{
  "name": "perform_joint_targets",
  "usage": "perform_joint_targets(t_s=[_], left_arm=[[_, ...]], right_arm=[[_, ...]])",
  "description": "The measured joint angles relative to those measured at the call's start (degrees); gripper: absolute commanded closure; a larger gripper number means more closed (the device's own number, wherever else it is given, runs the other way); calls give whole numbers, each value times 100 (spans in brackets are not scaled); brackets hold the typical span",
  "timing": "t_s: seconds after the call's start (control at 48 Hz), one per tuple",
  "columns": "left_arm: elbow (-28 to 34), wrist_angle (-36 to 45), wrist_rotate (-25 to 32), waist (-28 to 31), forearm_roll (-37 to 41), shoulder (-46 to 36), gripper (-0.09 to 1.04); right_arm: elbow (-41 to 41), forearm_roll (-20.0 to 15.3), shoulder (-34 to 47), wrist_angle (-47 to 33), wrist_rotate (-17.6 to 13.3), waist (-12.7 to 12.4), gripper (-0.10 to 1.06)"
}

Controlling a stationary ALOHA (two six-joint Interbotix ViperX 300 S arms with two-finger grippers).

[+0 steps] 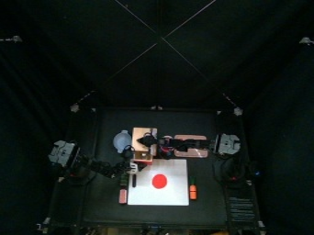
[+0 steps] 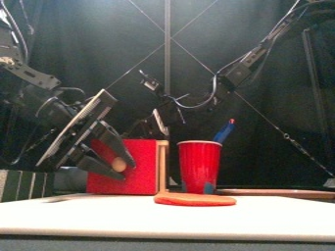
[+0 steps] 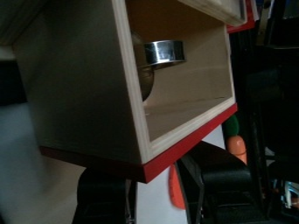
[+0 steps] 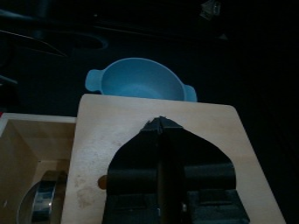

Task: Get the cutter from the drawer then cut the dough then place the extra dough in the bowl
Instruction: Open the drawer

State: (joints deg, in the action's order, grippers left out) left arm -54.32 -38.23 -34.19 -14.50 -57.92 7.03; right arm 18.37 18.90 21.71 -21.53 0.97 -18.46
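Cutter (image 3: 163, 52) sits deep in drawer (image 3: 187, 98), seemingly beyond left jaws.

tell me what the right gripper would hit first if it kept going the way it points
The wooden box: the right gripper aims at its top panel, with its tips seemingly already on the wood or just off it. Depth is unclear there.
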Motion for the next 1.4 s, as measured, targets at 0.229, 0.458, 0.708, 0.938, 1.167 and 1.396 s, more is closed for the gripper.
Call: perform_joint_targets(t_s=[0.229, 0.458, 0.708, 0.938, 1.167, 1.396], left_arm=[[0, 9, 26, 0, 0, -9, 40], [0, -18, 26, 9, 70, 0, 36], [0, -35, 26, 9, 229, 18, 23], [0, -26, 26, -18, 272, 18, 20], [0, -18, 26, -79, 272, 18, 20], [0, 26, 18, -185, 264, -9, 20]], right_arm=[[0, 0, 0, 9, 0, 9, 99], [0, 0, 0, 0, 0, 9, 99], [0, 0, 0, 9, 0, 9, 99], [-9, 0, 0, 26, 0, 9, 99], [-9, 0, 0, 53, 0, 9, 99], [-9, 0, 0, 62, -9, 0, 99]])
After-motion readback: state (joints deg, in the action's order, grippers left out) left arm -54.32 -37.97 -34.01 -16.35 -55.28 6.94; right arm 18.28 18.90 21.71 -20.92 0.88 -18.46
